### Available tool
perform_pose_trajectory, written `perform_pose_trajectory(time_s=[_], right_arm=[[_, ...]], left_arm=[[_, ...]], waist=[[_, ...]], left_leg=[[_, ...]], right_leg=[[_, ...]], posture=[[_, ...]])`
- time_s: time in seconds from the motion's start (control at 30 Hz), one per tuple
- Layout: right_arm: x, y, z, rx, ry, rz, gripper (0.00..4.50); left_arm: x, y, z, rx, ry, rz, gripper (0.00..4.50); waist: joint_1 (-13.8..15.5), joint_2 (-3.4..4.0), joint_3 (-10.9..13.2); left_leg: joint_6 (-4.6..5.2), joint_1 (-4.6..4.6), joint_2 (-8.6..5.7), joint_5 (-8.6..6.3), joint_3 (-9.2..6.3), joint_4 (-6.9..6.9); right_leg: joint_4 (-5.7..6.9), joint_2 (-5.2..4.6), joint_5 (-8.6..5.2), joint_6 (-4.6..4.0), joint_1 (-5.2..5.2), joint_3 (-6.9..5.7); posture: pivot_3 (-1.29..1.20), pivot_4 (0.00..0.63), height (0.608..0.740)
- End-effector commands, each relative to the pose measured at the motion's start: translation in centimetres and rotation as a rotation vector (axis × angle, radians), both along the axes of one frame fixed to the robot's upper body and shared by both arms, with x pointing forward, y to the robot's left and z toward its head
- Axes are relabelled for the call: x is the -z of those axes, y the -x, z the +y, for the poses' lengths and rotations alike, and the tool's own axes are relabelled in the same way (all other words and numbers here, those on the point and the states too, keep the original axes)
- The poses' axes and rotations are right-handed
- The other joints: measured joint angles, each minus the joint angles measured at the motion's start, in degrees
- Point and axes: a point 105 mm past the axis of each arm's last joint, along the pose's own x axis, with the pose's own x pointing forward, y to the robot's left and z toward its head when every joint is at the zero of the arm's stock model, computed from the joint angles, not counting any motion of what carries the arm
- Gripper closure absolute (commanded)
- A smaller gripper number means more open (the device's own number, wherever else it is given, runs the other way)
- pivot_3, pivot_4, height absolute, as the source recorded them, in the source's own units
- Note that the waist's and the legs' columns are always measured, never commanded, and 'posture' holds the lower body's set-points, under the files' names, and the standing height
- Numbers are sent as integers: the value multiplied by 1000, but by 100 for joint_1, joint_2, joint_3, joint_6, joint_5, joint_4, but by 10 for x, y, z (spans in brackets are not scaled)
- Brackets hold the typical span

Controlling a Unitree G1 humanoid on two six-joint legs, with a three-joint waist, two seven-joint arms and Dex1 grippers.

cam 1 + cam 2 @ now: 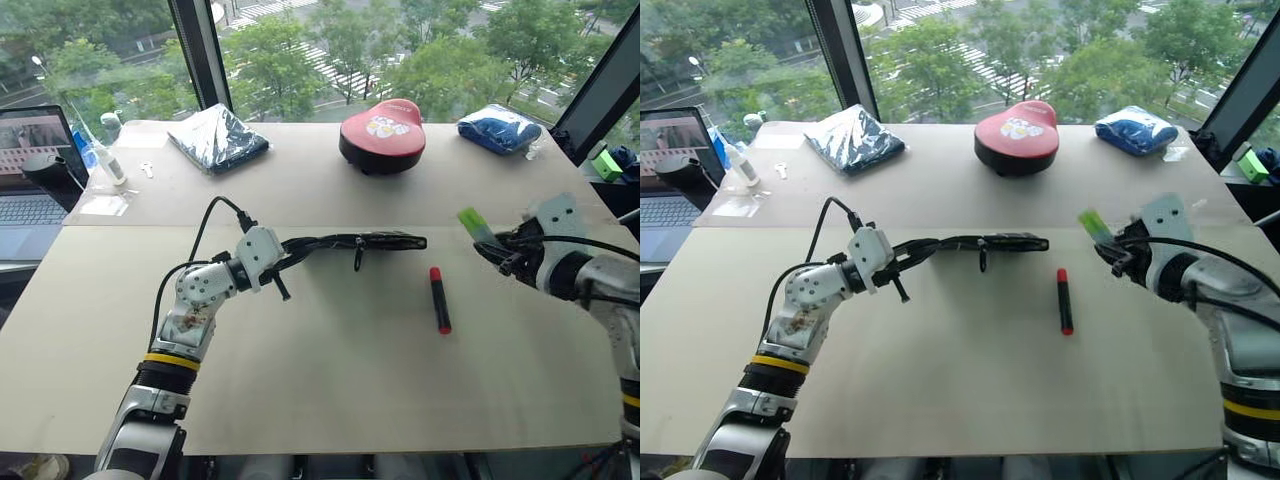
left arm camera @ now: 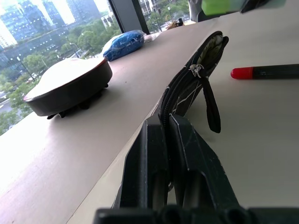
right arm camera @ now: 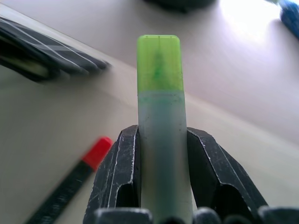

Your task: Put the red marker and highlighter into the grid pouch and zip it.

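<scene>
My left gripper (image 1: 297, 250) is shut on one end of the grid pouch (image 1: 370, 241), a black fabric pouch with white lines. It holds the pouch level above the table, mouth partly unzipped, pull strap (image 2: 209, 105) hanging down. My right gripper (image 1: 497, 250) is shut on the highlighter (image 1: 474, 223), whose green cap (image 3: 159, 63) sticks out past the fingers, raised over the table to the right of the pouch. The red marker (image 1: 439, 299) lies flat on the table between the two grippers, its red cap pointing away from me.
At the back of the table (image 1: 320, 390) stand a red-topped black case (image 1: 383, 135), a dark blue plastic-wrapped bundle (image 1: 218, 137) and a blue bundle (image 1: 500, 127). A laptop (image 1: 30, 170) and a small bottle (image 1: 108, 160) are at the far left.
</scene>
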Motion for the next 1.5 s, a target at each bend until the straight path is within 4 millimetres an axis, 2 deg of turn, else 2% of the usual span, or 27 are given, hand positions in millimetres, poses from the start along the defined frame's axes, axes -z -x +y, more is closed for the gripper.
perform_pose_trajectory(time_s=[0.03, 0.17, 0.5, 0.7, 1.03, 1.2, 1.33, 1.43, 1.5], right_arm=[[-15, 13, 25, -190, 32, 0, 3489], [-8, 16, 42, -283, 46, 72, 3489], [28, -2, 31, -201, 120, 202, 3489], [33, -12, 28, -171, 137, 219, 3489], [33, -27, 41, -204, 146, 214, 3489], [32, -38, 68, -276, 241, 139, 3489], [23, -55, 90, -307, 388, -10, 3489], [13, -58, 112, -368, 402, -109, 3489], [8, -51, 131, -477, 445, -218, 3489]], left_arm=[[-13, 4, -8, 37, -20, -65, 4500], [-6, 9, -12, 65, -68, -74, 4500], [-9, 9, -12, 61, -65, -80, 4500], [-11, 10, -12, 60, -65, -86, 4500], [-12, 12, -14, 68, -68, -96, 4500], [-10, 12, -16, 79, -65, -89, 4500], [-10, 11, -16, 85, -62, -89, 4500], [-10, 11, -16, 88, -59, -89, 4500], [-10, 11, -16, 90, -59, -89, 4500]], waist=[[2, 0, 0], [-2, 0, 0], [13, 0, 0], [9, 0, 0], [-3, 0, 0], [-37, 0, 0], [-60, 0, 0], [-47, 0, 0], [-44, 0, 0]], left_leg=[[1, -1, -2, -1, 0, 0], [7, -5, -4, -4, 0, 4], [-10, -38, -10, 5, -3, 4], [-40, -70, -11, 23, 1, 6], [-38, -72, -12, 22, 3, 6], [-38, -71, -13, 22, 4, 6], [-43, -69, -15, 25, 5, 5], [-48, -72, -20, 28, 5, 6], [-48, -72, -21, 28, 5, 8]], right_leg=[[-3, -2, 0, 0, 0, 2], [-10, -9, 1, 0, 0, 4], [-9, -21, 3, 0, -36, 4], [4, -21, 4, -1, -72, 6], [4, -21, 4, -1, -74, 7], [7, -20, 4, -1, -76, 7], [26, -18, 4, -1, -84, 8], [36, -19, 4, -1, -89, 7], [37, -19, 4, -1, -87, 6]], posture=[[0, 150, 740], [0, 150, 740], [0, 150, 740], [0, 150, 740], [0, 150, 740], [0, 150, 740], [0, 150, 740], [0, 150, 740], [0, 150, 740]])
